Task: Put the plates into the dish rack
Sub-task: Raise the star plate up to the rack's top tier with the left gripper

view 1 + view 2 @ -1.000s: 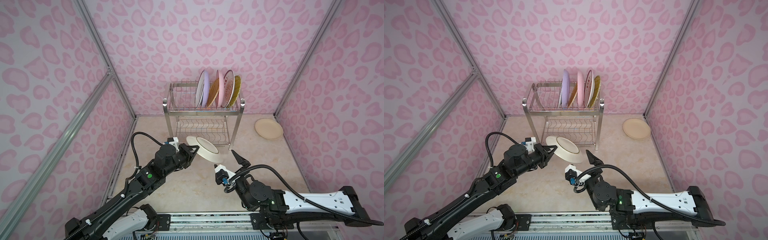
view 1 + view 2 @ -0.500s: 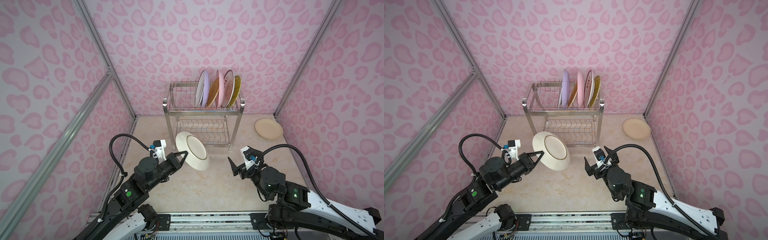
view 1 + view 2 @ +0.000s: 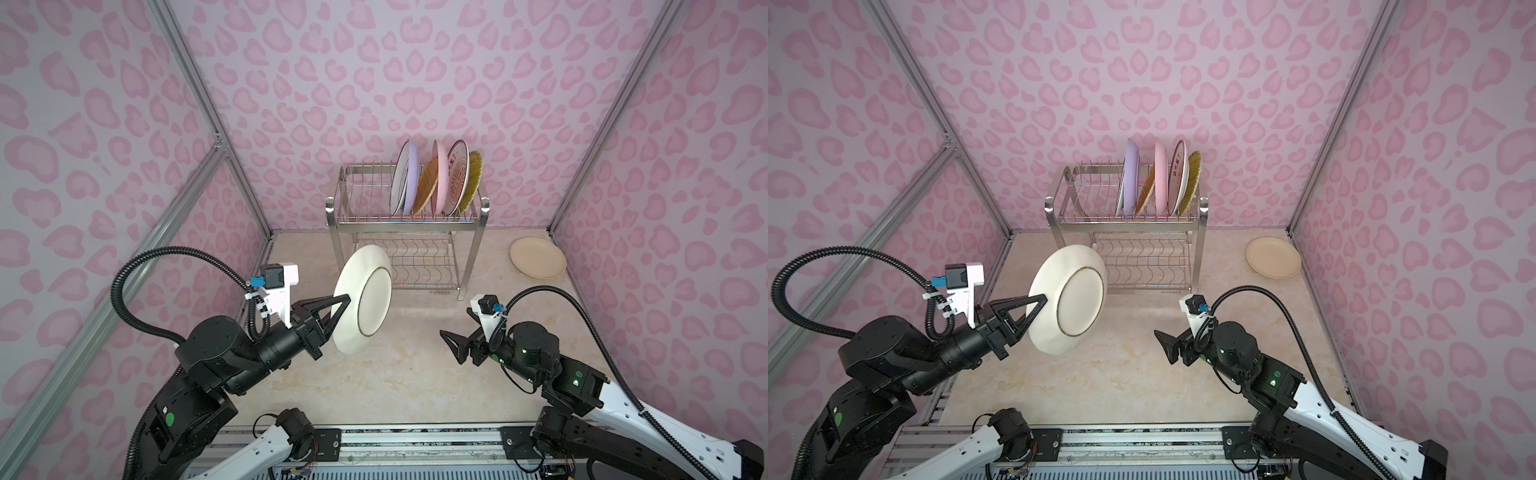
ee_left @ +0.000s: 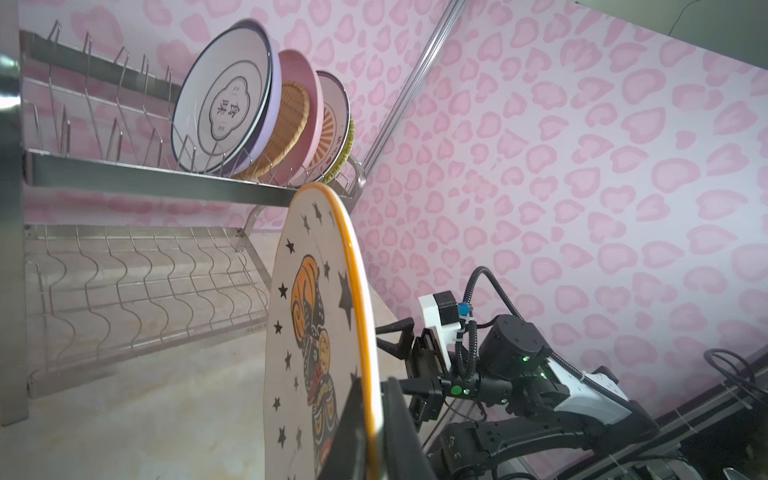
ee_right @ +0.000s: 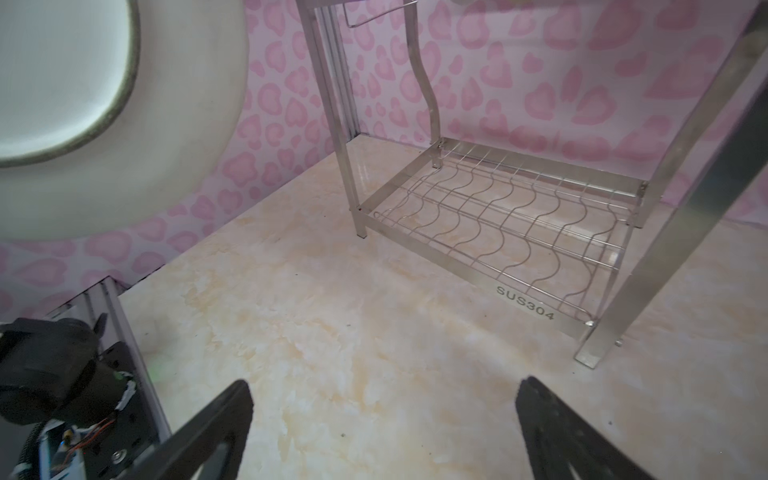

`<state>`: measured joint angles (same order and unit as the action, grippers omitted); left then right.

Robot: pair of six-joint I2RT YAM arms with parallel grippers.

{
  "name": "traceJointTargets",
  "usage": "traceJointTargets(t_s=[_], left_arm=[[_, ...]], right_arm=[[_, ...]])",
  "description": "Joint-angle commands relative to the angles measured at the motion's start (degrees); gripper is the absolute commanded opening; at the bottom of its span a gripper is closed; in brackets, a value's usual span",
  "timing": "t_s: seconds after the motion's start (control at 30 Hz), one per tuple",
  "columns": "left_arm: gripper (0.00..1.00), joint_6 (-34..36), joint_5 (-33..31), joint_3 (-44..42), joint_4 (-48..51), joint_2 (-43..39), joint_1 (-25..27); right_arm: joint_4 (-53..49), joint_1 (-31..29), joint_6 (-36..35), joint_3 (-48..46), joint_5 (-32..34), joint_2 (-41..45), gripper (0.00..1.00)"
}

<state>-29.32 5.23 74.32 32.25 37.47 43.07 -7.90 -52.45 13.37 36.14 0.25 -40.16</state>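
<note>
Dish rack (image 3: 407,225), seemingly six plates (image 3: 439,178) upright

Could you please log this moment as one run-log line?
left gripper shut on star-patterned plate | right gripper open | cream plate on table

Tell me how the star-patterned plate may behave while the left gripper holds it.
The star-patterned plate looks stiff and glossy, so probably slippery. The left gripper pinches only its rim, so it may pivot. It seems ceramic, likely chipping if knocked against the dish rack.
</note>
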Motion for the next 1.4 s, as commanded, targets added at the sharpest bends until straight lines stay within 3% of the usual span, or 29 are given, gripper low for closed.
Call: traceJointTargets(t_s=[0.0, 0.37, 0.57, 0.97, 1.1, 1.37], left_arm=[[0.04, 8.69, -2.40, 5.68, -7.14, 2.95, -0.05], [0.04, 18.77, -11.94, 23.53, -16.61, 17.62, -0.03], [0.04, 23.77, -13.17, 32.29, -19.98, 27.89, -0.90], [0.04, 5.44, 6.62, 47.58, -23.34, 46.07, -21.24], [0.04, 3.28, 10.37, 50.80, -25.11, 50.97, -23.15], [0.04, 1.08, 12.05, 53.03, -27.25, 57.71, -24.43]], right_arm=[[3.98, 0.29, 2.93, -1.53, -6.96, 1.83, 0.99], [3.99, 1.12, 5.84, -4.79, -9.32, 7.08, 0.99], [4.39, 1.25, 6.49, -5.99, -8.56, 7.99, 0.99], [1.90, 1.38, 6.63, -6.45, -7.38, 9.09, 0.99], [1.79, 1.46, 6.56, -6.83, -7.02, 8.88, 0.99], [2.27, 1.56, 6.51, -7.35, -7.19, 7.82, 0.99]])
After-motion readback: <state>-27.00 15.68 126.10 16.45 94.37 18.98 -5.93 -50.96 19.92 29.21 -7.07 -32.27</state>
